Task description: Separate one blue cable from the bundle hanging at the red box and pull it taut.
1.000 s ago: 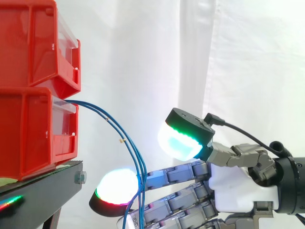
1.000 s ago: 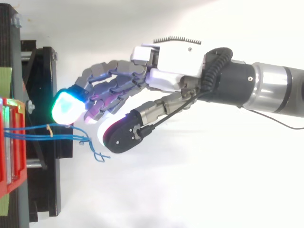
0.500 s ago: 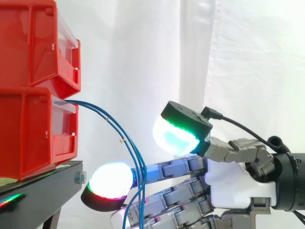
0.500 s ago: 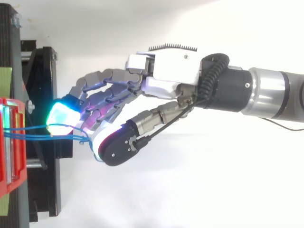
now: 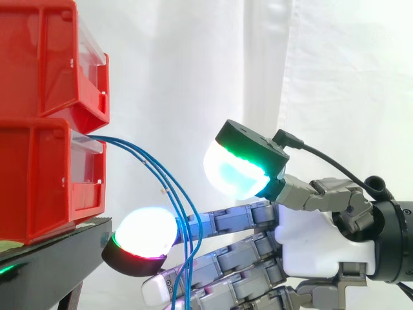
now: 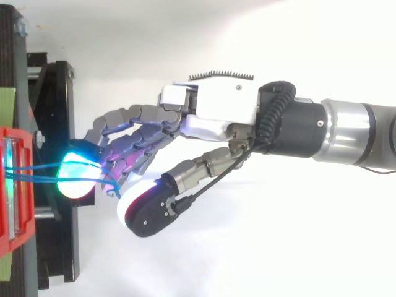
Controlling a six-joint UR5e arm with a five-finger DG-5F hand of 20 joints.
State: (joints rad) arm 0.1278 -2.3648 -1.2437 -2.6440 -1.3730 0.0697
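Here we see 2 red boxes [image 5: 45,161] stacked at the left on a black stand [image 5: 64,248]. From the lower one the blue cables [image 5: 151,169] arch out and hang down in a slack curve, crossing the outstretched fingers [image 5: 226,219] just beside a glowing fingertip. The hand [image 5: 316,239] is released: its thumb pad [image 5: 235,175] sits well above the fingers, pinching nothing.

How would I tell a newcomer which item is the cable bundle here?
Find the two stacked red bins on the black stand at the side view's left. From the front of the lower bin, a few thin blue cables arc out and droop to the hand's outstretched fingers. They are the only thin blue strands before the white curtain.
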